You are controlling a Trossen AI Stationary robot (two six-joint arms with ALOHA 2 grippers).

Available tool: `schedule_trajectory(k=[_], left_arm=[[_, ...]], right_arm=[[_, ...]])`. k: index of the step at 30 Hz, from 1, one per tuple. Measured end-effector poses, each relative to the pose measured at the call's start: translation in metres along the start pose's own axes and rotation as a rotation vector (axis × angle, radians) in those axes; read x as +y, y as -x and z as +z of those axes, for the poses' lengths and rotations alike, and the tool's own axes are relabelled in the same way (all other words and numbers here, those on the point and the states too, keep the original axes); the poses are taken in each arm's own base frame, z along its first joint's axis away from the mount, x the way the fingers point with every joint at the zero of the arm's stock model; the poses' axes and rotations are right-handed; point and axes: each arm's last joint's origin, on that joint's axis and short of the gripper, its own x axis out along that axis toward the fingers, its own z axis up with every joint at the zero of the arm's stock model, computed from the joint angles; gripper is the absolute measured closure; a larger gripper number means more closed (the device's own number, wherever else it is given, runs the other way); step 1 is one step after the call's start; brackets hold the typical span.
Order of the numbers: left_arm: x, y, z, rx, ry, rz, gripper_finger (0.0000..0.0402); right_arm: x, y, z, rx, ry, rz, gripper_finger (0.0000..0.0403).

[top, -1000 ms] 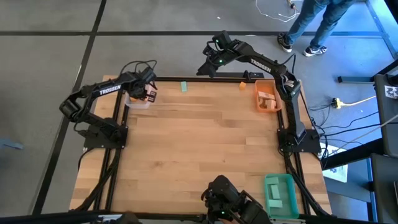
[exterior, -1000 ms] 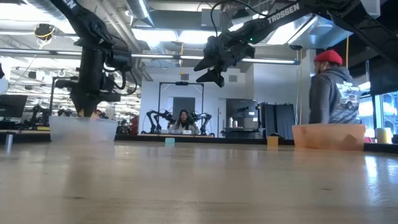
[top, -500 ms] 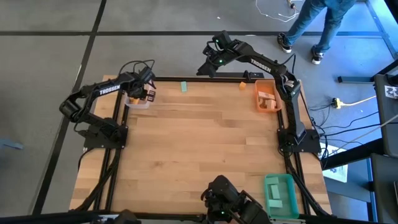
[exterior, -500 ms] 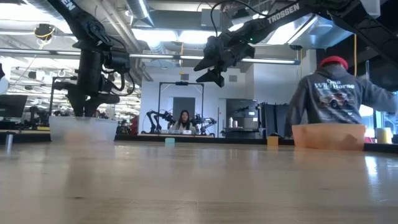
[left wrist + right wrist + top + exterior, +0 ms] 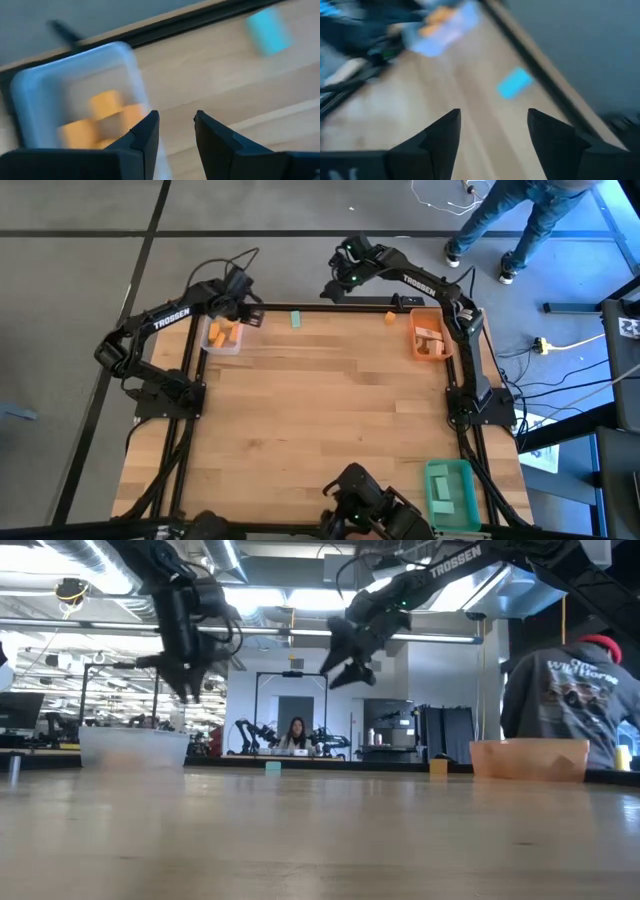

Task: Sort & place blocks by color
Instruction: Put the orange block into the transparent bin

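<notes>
A teal block [image 5: 296,319] lies flat by the table's far edge, also in the left wrist view [image 5: 267,32] and the right wrist view [image 5: 515,82]. An orange block [image 5: 389,317] sits farther right on the same edge. Orange-yellow blocks [image 5: 105,107] lie in the clear bin [image 5: 222,337] at the far left corner. My left gripper [image 5: 240,305] hovers open above the bin's right side [image 5: 175,125], empty. My right gripper [image 5: 335,285] hangs open [image 5: 492,130] in the air just past the far edge, a little to the right of the teal block.
An orange bin [image 5: 430,335] holding blocks stands at the far right corner. A green bin [image 5: 452,492] sits at the near right corner. Bare wood spans the middle of the table. A person [image 5: 570,690] stands beyond the table's far right.
My left gripper has risen out of the clear bin and moved a little toward the far edge and the right; the blocks in the bin now show uncovered. My right gripper has tipped slightly downward. The person behind the table has turned around.
</notes>
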Motion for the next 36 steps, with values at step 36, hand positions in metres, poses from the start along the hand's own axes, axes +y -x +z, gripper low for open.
schedule_trajectory(k=[36], left_arm=[[-0.043,-0.031,0.024,-0.056,0.135,-0.502,0.0286]], right_arm=[[-0.064,0.022,-0.078,0.535,-0.387,-0.684,0.0175]])
